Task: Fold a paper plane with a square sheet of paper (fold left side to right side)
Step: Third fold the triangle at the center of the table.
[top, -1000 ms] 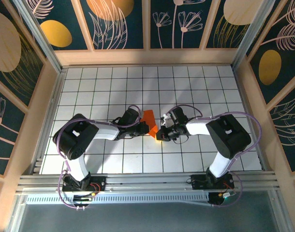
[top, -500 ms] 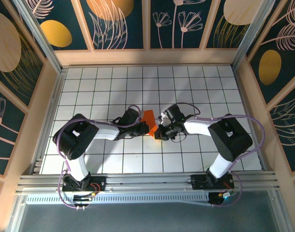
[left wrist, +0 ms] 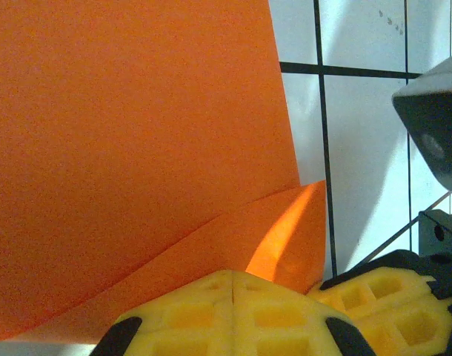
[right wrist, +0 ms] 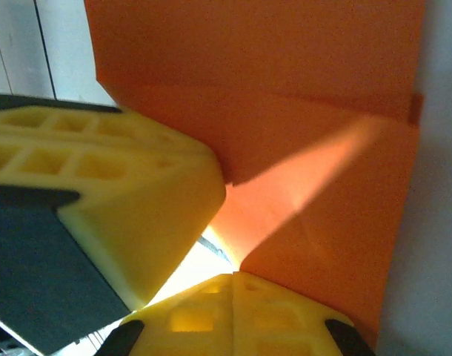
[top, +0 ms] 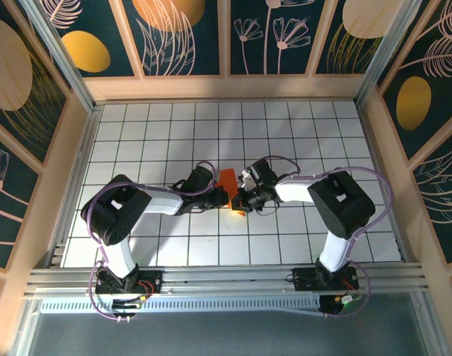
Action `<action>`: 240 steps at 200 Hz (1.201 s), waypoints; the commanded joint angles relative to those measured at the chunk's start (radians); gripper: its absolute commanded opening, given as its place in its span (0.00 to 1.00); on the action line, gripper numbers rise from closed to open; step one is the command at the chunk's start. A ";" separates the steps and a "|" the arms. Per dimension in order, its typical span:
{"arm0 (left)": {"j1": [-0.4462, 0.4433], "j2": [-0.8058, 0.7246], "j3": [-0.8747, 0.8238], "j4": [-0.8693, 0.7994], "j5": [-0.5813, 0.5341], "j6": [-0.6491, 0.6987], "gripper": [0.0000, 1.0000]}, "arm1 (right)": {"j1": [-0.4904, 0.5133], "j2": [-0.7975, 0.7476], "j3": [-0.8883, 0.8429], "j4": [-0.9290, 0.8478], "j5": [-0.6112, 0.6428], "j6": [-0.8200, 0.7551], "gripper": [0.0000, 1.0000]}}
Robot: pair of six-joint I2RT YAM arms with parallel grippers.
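Top external: creased orange square sheet of paper (top: 227,179) lies mid-table (top: 322,133), far from every edge; left gripper (top: 224,199) and right gripper (top: 239,202), both clenched shut, meet over its near corner.

The top external camera looks down from above and behind the arm bases, far enough to take in the whole grid table (top: 322,133) and both arms. Each wrist camera looks along its own fingers, the left gripper (left wrist: 232,273) and the right gripper (right wrist: 233,274), very near the creased orange sheet (left wrist: 137,148) just ahead of the tips. All three views share that sheet and the spot where the two grippers meet.
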 commanded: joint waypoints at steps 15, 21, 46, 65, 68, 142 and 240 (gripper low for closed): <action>-0.005 0.011 -0.027 -0.061 -0.033 0.014 0.00 | 0.009 0.028 0.033 0.043 0.016 0.014 0.00; -0.005 0.010 -0.028 -0.061 -0.033 0.014 0.00 | 0.009 0.028 0.033 0.044 0.016 0.013 0.00; -0.005 0.012 -0.028 -0.061 -0.036 0.013 0.00 | 0.009 0.035 0.029 0.032 0.026 0.007 0.00; -0.004 0.012 -0.027 -0.067 -0.045 0.015 0.00 | 0.010 0.036 0.021 -0.004 0.047 -0.009 0.00; -0.005 0.012 -0.027 -0.068 -0.047 0.016 0.00 | 0.009 0.035 0.019 -0.012 0.050 -0.012 0.00; -0.005 0.031 -0.012 -0.122 -0.087 0.048 0.00 | -0.008 -0.063 -0.116 -0.119 0.093 -0.027 0.00; -0.005 0.029 -0.009 -0.131 -0.099 0.055 0.00 | -0.078 -0.169 -0.210 -0.202 0.101 -0.067 0.00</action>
